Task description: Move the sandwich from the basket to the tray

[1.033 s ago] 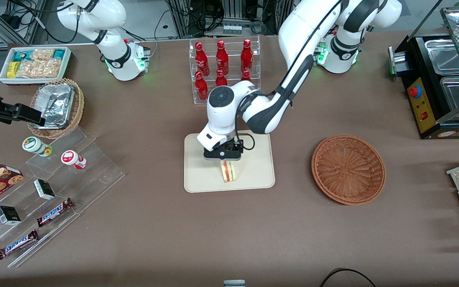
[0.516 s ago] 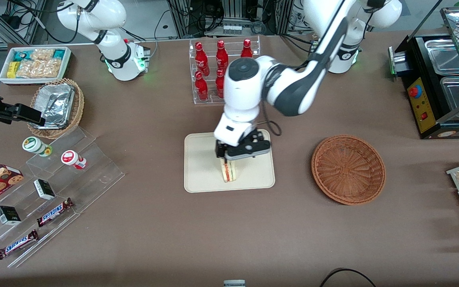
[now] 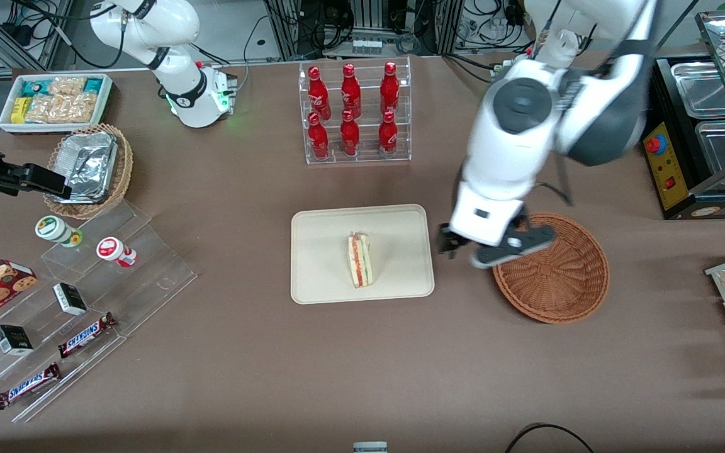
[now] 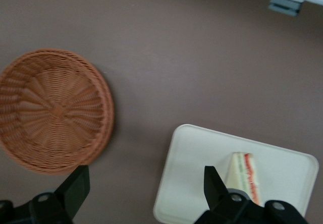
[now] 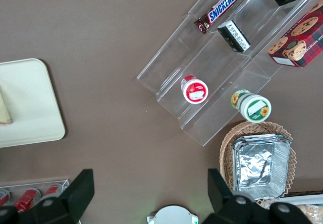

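From the front, the tray (image 3: 318, 251) lay flat on the brown table (image 3: 243, 377) with the sandwich (image 3: 360, 259) standing on its edge near the tray's middle, a pale wedge showing a red stripe and a thin green one along its upper side. The basket (image 3: 557, 277), round and reddish-brown, sat toward the working arm's end of the table with nothing inside it that I could see. The gripper (image 3: 491, 251) hung above the gap between tray and basket, overlapping the basket's rim, its fingers spread apart and carrying nothing. Farther from the camera stood a clear rack of red bottles (image 3: 353, 110). In the left wrist view, the basket (image 4: 50, 110) showed its bare woven floor, and the tray (image 4: 197, 173) lay just beside it, not touching, with the sandwich (image 4: 245, 176) resting on it; the two dark fingers (image 4: 75, 188) were set wide apart. In the right wrist view, a corner of the tray (image 5: 30, 103) appeared, along with a foil-lined wicker basket (image 5: 260, 163).
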Controlling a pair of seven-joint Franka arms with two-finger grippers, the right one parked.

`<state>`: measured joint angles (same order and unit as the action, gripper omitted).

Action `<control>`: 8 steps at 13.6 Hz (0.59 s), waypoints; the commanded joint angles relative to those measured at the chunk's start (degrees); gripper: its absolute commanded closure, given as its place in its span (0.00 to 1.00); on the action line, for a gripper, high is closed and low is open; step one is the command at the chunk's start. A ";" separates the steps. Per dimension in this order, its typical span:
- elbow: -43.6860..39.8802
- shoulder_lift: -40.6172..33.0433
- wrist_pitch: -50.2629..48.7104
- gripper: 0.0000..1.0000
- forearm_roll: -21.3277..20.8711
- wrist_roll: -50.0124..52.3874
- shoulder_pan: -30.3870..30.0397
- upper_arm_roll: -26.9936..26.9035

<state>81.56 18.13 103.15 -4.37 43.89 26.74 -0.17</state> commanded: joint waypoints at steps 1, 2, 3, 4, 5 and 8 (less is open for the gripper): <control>1.76 -3.88 -4.79 0.00 2.87 -9.94 -5.54 0.60; 1.76 -4.67 -5.76 0.00 3.05 -12.58 -7.65 0.52; 1.76 -5.20 -6.55 0.00 3.14 -15.22 -9.58 0.52; 1.76 -5.82 -7.26 0.00 3.14 -17.85 -11.52 0.52; 1.76 -6.52 -8.13 0.00 3.14 -20.32 -13.54 0.52; 3.59 -8.98 -9.72 0.00 4.81 -28.56 -20.12 0.52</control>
<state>81.86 12.33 94.38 -1.19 20.94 10.43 -0.28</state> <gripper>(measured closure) 0.000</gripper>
